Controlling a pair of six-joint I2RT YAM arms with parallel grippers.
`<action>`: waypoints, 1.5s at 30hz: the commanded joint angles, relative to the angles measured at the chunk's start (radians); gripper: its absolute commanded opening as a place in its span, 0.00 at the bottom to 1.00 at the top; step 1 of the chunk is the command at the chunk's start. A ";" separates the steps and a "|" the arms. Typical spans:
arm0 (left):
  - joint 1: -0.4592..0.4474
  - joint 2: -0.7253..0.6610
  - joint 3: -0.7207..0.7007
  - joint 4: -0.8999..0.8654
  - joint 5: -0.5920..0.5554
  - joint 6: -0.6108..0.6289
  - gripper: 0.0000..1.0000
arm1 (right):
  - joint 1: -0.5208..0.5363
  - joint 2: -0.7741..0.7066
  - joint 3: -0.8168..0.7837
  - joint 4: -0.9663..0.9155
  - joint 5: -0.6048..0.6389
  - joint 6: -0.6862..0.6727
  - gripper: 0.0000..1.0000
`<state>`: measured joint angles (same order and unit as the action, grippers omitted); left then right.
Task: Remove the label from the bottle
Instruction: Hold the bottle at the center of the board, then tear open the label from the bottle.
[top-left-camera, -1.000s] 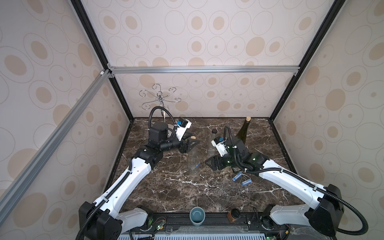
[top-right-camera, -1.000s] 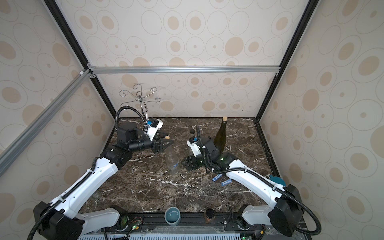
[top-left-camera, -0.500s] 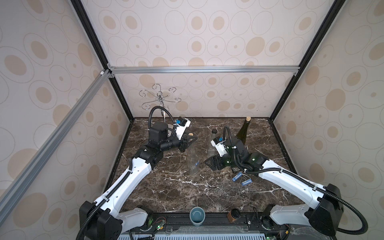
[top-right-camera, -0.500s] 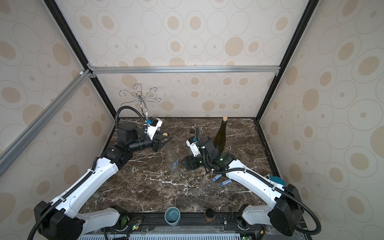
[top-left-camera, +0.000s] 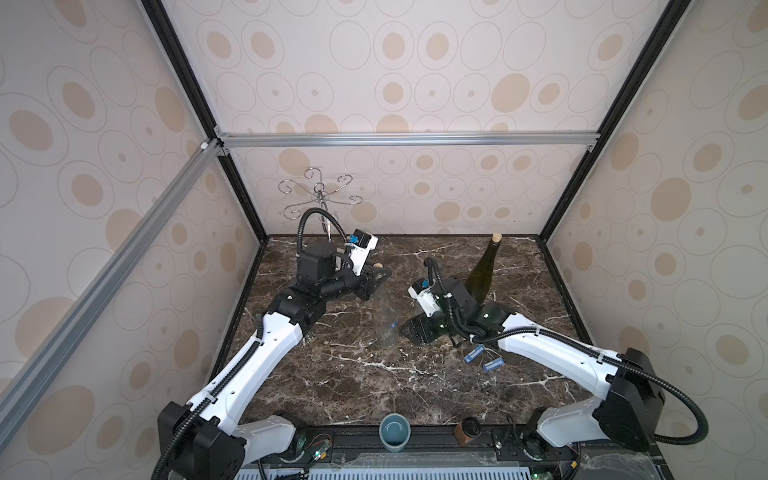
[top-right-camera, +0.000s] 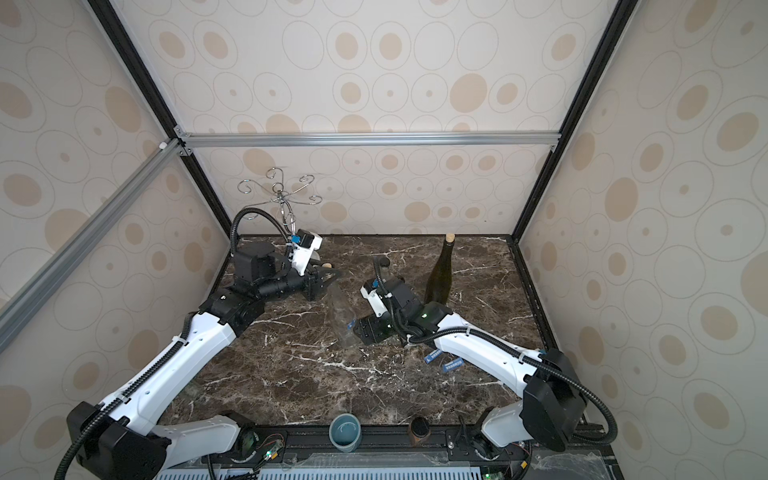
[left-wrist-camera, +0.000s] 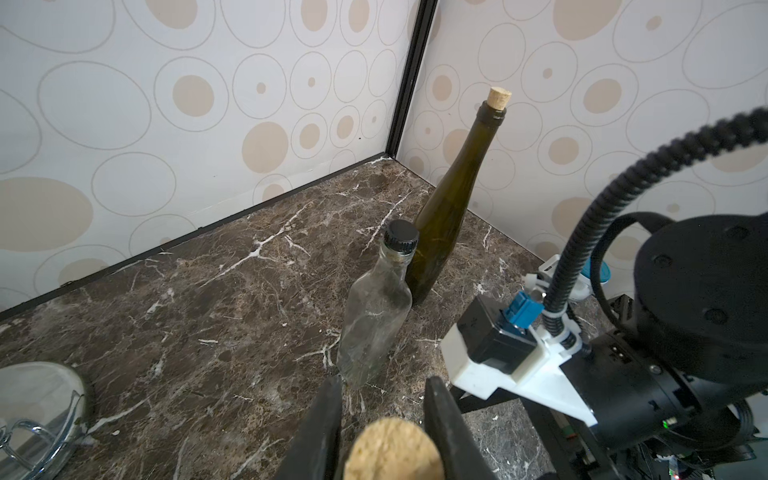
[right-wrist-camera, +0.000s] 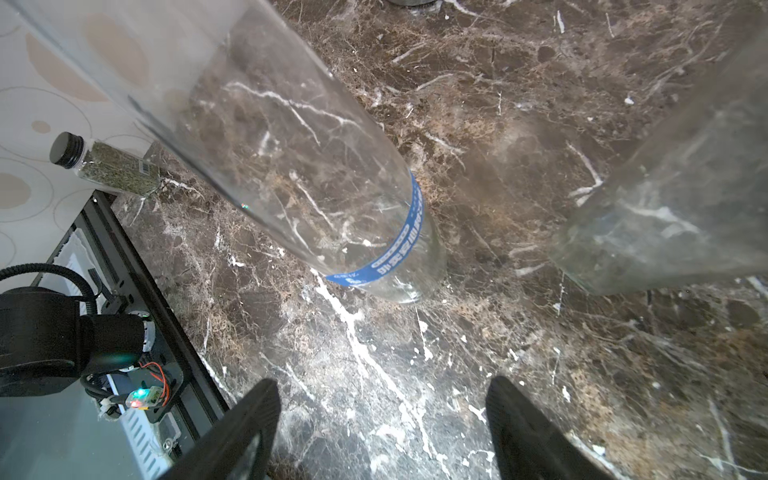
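Observation:
A clear glass bottle (top-left-camera: 384, 322) (top-right-camera: 343, 318) stands mid-table with a cork (left-wrist-camera: 392, 451) in its neck. A blue label (right-wrist-camera: 401, 243) rings its body just above the base. My left gripper (top-left-camera: 380, 279) (left-wrist-camera: 382, 382) reaches in level at the bottle's top and is shut on the corked neck. My right gripper (top-left-camera: 409, 330) (right-wrist-camera: 382, 386) hovers low to the right of the bottle's base, jaws wide open with nothing between them, a short way from the label.
A green wine bottle (top-left-camera: 484, 270) and a small clear black-capped bottle (left-wrist-camera: 374, 316) stand behind the right wrist. Two blue label strips (top-left-camera: 484, 359) lie under the right forearm. A metal glass rack (top-left-camera: 318, 199) stands back left. A cup (top-left-camera: 394, 430) and jar (top-left-camera: 467, 432) sit at the front edge.
My left gripper has closed from part open onto the bottle's corked neck. The right arm has moved left and a little down, toward the bottle; the bottle has hardly moved.

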<state>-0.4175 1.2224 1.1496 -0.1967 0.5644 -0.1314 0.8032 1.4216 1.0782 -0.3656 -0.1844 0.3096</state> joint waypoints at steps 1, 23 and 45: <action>-0.001 0.032 0.032 -0.037 0.030 -0.024 0.15 | 0.019 0.023 0.030 0.019 -0.002 -0.013 0.81; -0.003 0.038 0.010 -0.023 0.067 -0.043 0.13 | 0.048 0.135 0.040 0.148 0.100 0.081 0.77; -0.004 0.042 0.018 -0.052 0.054 -0.019 0.09 | 0.048 0.104 0.021 0.074 0.250 0.147 0.77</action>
<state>-0.4179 1.2541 1.1637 -0.1745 0.5999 -0.1413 0.8497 1.5635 1.0996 -0.2806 0.0044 0.4335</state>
